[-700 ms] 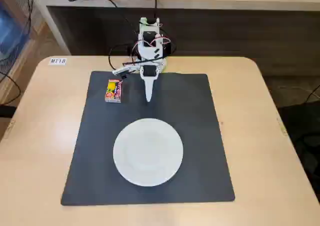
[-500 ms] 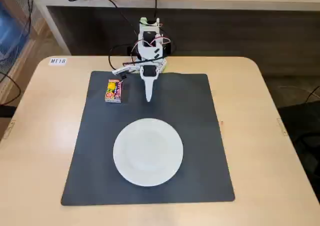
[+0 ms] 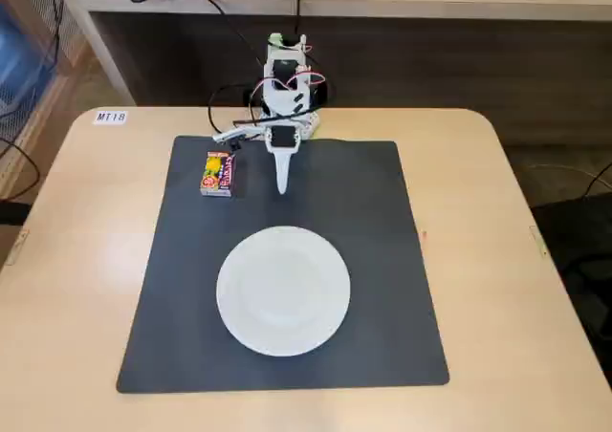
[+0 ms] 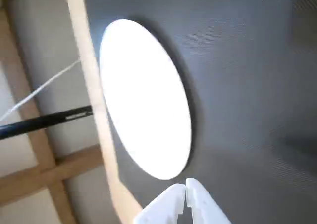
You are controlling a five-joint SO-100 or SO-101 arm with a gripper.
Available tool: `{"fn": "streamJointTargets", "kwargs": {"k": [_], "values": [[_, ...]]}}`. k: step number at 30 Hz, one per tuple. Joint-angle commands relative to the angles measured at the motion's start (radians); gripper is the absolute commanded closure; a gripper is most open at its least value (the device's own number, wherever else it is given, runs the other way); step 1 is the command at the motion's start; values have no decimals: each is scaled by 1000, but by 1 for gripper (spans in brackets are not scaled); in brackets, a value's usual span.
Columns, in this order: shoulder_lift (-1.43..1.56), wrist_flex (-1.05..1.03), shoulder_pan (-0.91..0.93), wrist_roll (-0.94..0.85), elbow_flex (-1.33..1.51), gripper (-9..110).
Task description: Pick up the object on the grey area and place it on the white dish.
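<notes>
The small flat rectangular packet (image 3: pixel 218 174), mostly yellow with red and purple printing, is seen lying flat near the far left corner of the large square dark grey mat (image 3: pixel 382 260) in the fixed view, just inside the mat's far edge and well apart from everything else. Nothing is held against it, so the pick-up is judged not yet begun.

Just to its right in the same view, the white two-finger gripper (image 3: pixel 281 189) is shown pointing down over the mat near the middle of the far edge, with the arm's base mounted at the far edge of the beige tabletop (image 3: pixel 86 289). In the wrist view the gripper's white fingertips (image 4: pixel 186 188) are seen pressed together with nothing between them. Only a reddish edge of the packet is caught in the wrist view, at the top right corner, which suggests the gripper is not yet aimed at it.

The round plain white plate (image 3: pixel 283 290) is set on the mat nearer its front edge, roughly central across the width, and is shown bare. In the wrist view the plate (image 4: pixel 143 135) is glaringly bright, with the mat's edge and the tabletop's rim beyond it.

All steps are judged outstanding: the packet is to be reached, gripped, lifted, carried to the plate and released.
</notes>
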State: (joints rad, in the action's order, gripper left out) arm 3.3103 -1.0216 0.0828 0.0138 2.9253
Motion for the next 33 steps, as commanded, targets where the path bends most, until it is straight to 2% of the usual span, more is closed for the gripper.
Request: {"fn": "streamJointTargets", "kwargs": {"k": [1, 5, 8, 13, 20, 25, 29, 33], "values": [[-224, -14, 9, 6, -244, 102], [-732, -166, -8, -41, -652, 102], [-902, -235, 14, 37, -836, 102], [-951, -247, 114, 342, -845, 102], [-1043, -380, 302, 647, -877, 102], [-1117, -515, 419, 772, -951, 102], [-1269, -676, 491, 779, -1118, 102], [-1285, -676, 517, 857, -1097, 102]]}}
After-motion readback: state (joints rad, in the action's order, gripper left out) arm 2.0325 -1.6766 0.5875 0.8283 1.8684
